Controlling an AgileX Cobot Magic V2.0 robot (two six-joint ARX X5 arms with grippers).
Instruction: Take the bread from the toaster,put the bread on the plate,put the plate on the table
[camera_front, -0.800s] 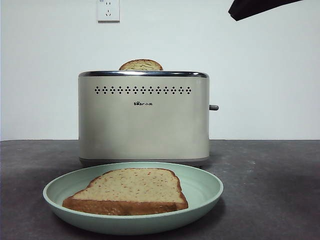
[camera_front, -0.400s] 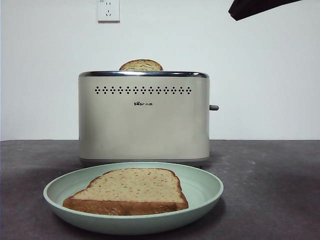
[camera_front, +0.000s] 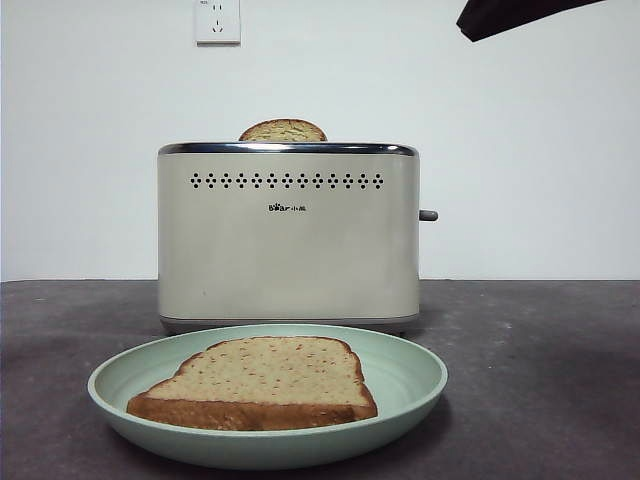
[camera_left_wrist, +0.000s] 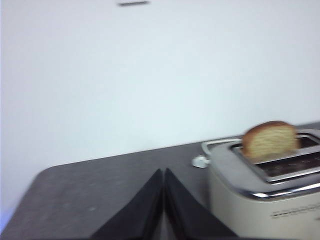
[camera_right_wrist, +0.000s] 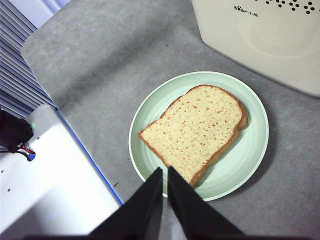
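The bread (camera_front: 255, 383) lies flat on the mint-green plate (camera_front: 415, 375), which rests on the dark table (camera_front: 540, 370) in front of the cream toaster (camera_front: 288, 240). In the right wrist view the bread (camera_right_wrist: 195, 130) and the plate (camera_right_wrist: 250, 155) lie below my right gripper (camera_right_wrist: 164, 172), which is shut, empty and raised above the plate's edge. My left gripper (camera_left_wrist: 164, 172) is shut and empty, held up beside the toaster (camera_left_wrist: 260, 205). A second slice (camera_front: 283, 130) shows its domed top in the toaster slot; it also shows in the left wrist view (camera_left_wrist: 270, 141).
A wall socket (camera_front: 217, 20) sits high on the white wall. A black arm tip (camera_front: 510, 15) shows at the top right of the front view. A white and blue base edge (camera_right_wrist: 60, 170) borders the table near the plate. A grey lever (camera_front: 428, 215) sticks out of the toaster's side.
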